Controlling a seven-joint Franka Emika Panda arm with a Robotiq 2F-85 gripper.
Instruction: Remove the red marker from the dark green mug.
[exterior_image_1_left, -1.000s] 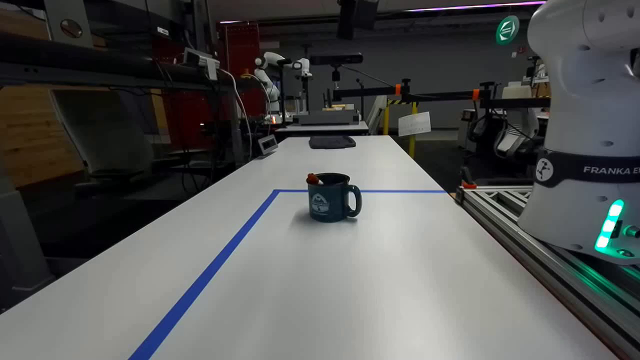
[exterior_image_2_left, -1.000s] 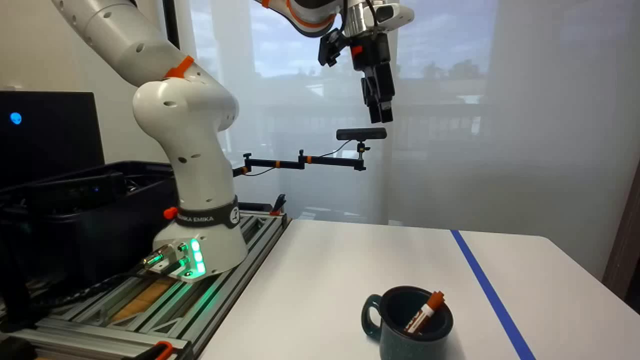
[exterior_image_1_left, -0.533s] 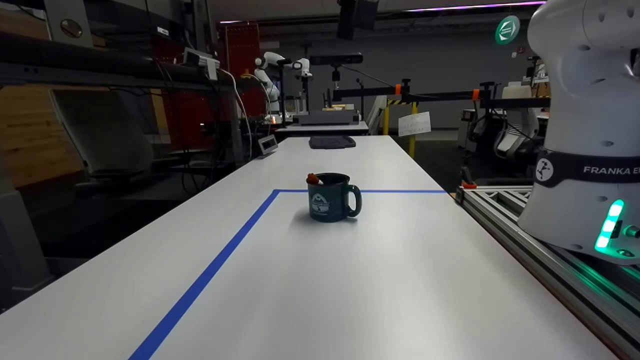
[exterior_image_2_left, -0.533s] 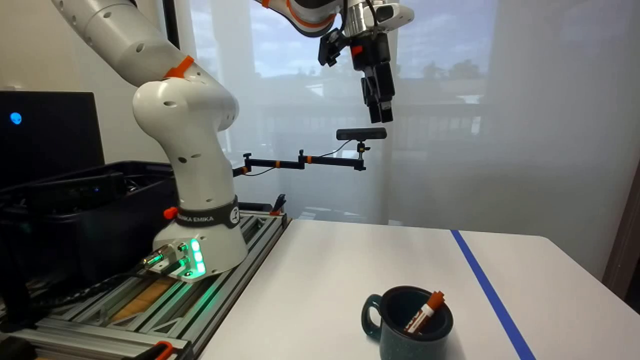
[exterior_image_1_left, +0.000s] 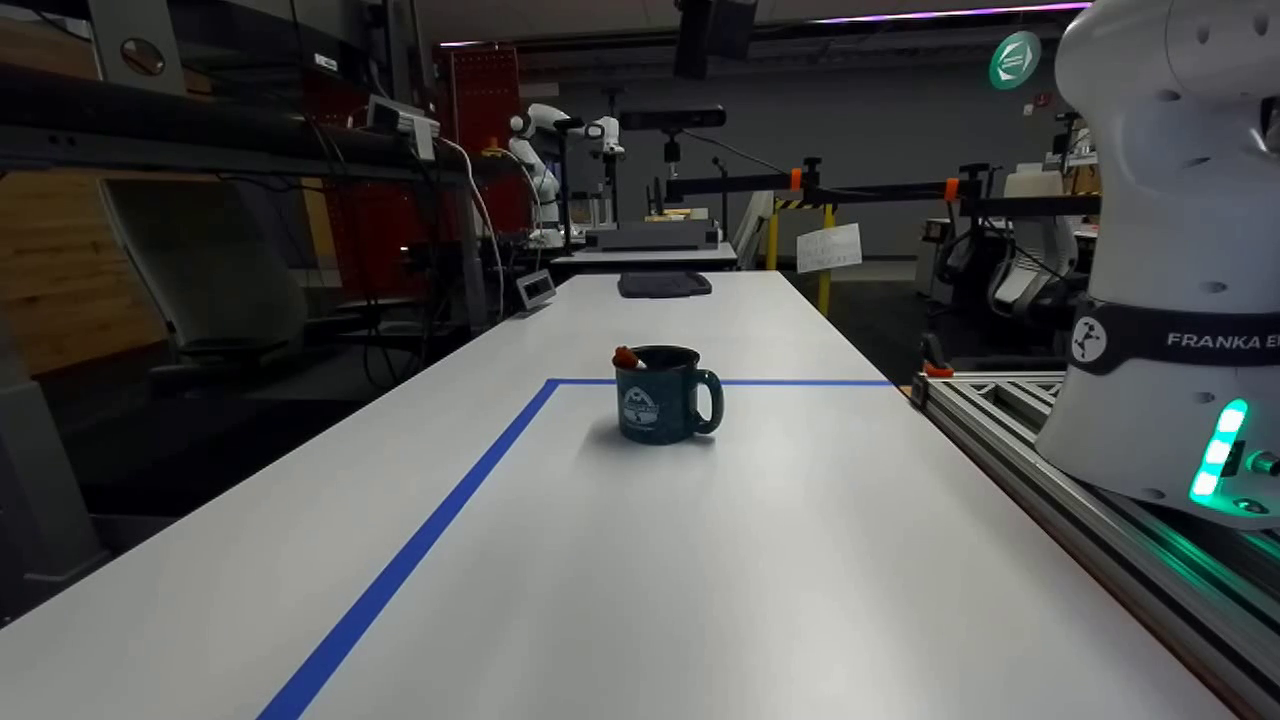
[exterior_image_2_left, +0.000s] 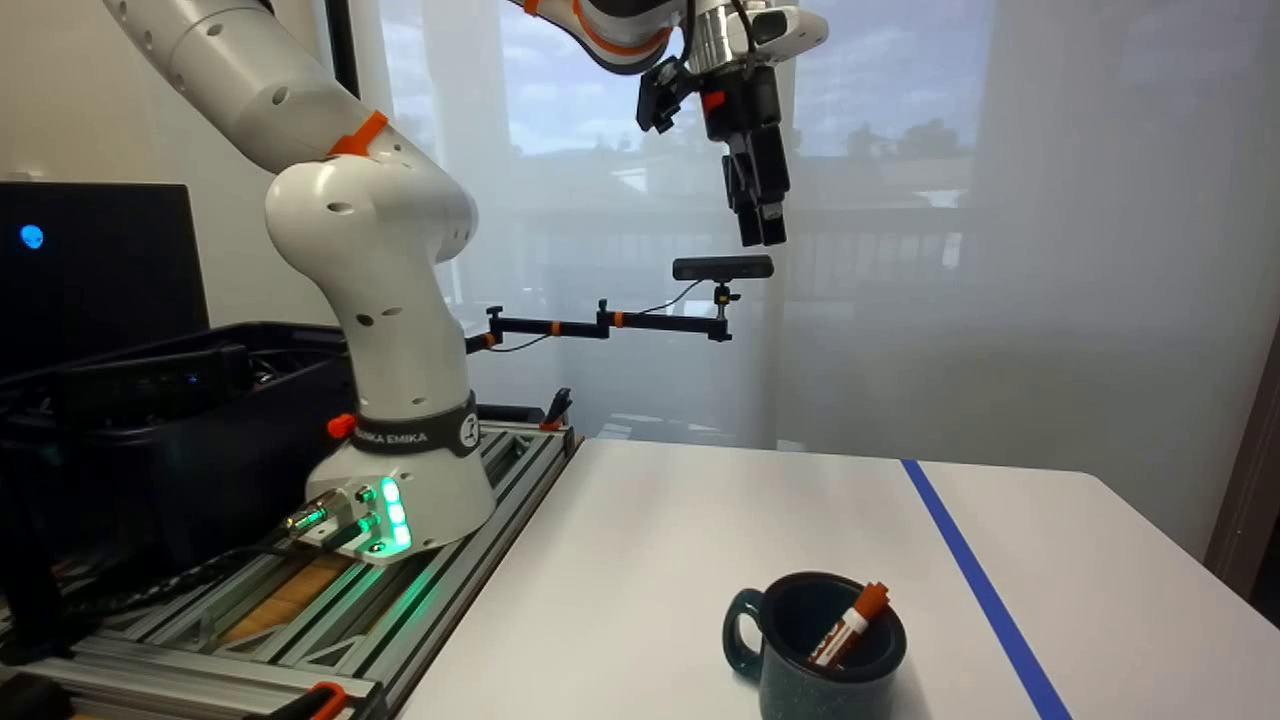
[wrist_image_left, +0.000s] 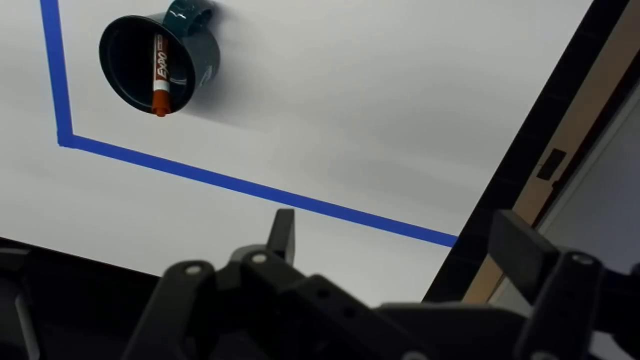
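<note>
Wrist view: left of the wide-spread, empty fingers (wrist_image_left: 522, 255), we see the red Expo marker (wrist_image_left: 161, 74) propped slantwise in the dark green mug (wrist_image_left: 205, 57), presumably leaving its cap (wrist_image_left: 161, 101) graspable.

"EXPO" on red marker (wrist_image_left: 161, 72), "FRANKA EMIKA" on black band (exterior_image_1_left: 1180, 340), partial in both exterior views, illegible print (exterior_image_1_left: 640, 409) on dark green mug (exterior_image_1_left: 662, 400)

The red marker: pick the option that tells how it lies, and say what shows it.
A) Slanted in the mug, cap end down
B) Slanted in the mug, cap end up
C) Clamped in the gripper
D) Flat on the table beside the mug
B: in an exterior view, the red marker slants inside the dark green mug, with its cap uppermost.
</note>
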